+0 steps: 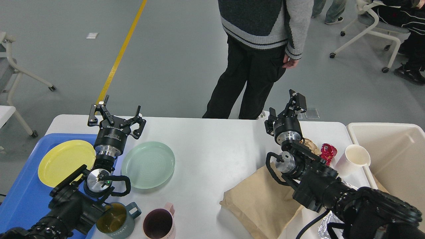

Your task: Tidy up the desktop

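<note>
Grey floor lay behind the desktop (206,139), which filled the lower part of your head view and carried a blue tray (20,196) with a yellow plate (64,161), a green plate (149,164) and a paper bag (262,202). Your left gripper (116,114) hovered above the far edge with its fingers spread apart and empty. Your right gripper (285,113) was also raised, near a red object (328,152) and a paper cup (353,159), and its fingers stood apart.

My left gripper (118,114) hangs spread wide over the desktop (206,149), between a yellow plate (66,162) on the blue tray (20,199) and a green plate (148,164). My right gripper (285,108) is raised, fingers apart, above a brown paper bag (262,202). A paper cup (353,159) leans against the cream bin (395,156). Two mugs (118,220) stand near me.
</note>
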Action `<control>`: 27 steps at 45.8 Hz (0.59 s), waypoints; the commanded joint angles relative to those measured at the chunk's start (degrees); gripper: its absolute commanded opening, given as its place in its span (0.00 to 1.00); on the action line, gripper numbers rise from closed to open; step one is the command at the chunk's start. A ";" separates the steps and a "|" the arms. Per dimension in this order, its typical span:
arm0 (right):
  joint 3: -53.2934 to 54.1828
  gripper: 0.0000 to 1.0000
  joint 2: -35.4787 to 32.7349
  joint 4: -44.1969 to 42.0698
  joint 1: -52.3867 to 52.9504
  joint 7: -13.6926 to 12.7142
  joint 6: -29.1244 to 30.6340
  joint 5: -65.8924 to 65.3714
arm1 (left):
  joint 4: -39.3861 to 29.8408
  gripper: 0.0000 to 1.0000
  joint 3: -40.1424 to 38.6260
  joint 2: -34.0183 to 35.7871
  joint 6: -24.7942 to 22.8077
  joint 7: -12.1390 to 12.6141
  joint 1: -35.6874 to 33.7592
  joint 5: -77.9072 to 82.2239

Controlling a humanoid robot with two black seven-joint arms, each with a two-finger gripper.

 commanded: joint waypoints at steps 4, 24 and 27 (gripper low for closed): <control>-0.02 1.00 0.07 0.00 0.00 0.00 0.00 0.00 | -0.55 0.99 1.82 3.32 10.94 0.29 -5.04 0.49; -0.02 1.00 0.07 0.00 0.00 0.00 0.00 0.00 | 0.24 0.99 54.88 12.12 26.34 0.37 -37.21 0.58; -0.02 1.00 -0.02 0.00 0.00 0.00 0.00 0.00 | 0.24 0.99 65.77 11.77 26.17 0.37 -41.25 0.76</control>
